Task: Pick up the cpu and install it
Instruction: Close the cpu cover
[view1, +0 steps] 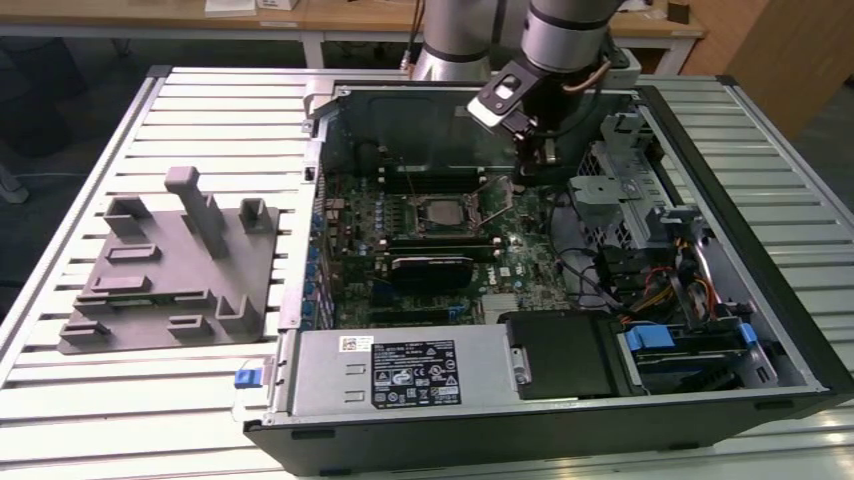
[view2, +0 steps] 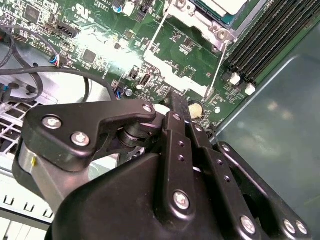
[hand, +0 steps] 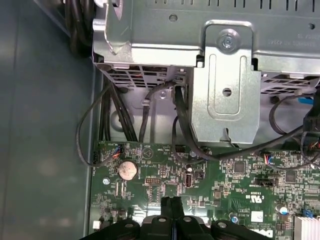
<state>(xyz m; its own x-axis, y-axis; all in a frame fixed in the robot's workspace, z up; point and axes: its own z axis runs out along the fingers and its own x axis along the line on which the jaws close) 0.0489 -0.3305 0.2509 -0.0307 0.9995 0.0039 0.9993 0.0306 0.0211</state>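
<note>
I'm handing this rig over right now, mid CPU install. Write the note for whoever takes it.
The gripper is shut, holding nothing, low over the motherboard beside the socket.
The cpu lies in the socket.
Done: pick-up and placing, by the look of it.
Left: I cannot tell whether the socket's frame is latched; check it.

Even overhead light on the table (view1: 200, 130), case (view1: 400, 125) interior dimmer, hot white glare on the motherboard (view2: 107, 57) in the second wrist view, pincer (view2: 176, 101) near-black against it.
</note>
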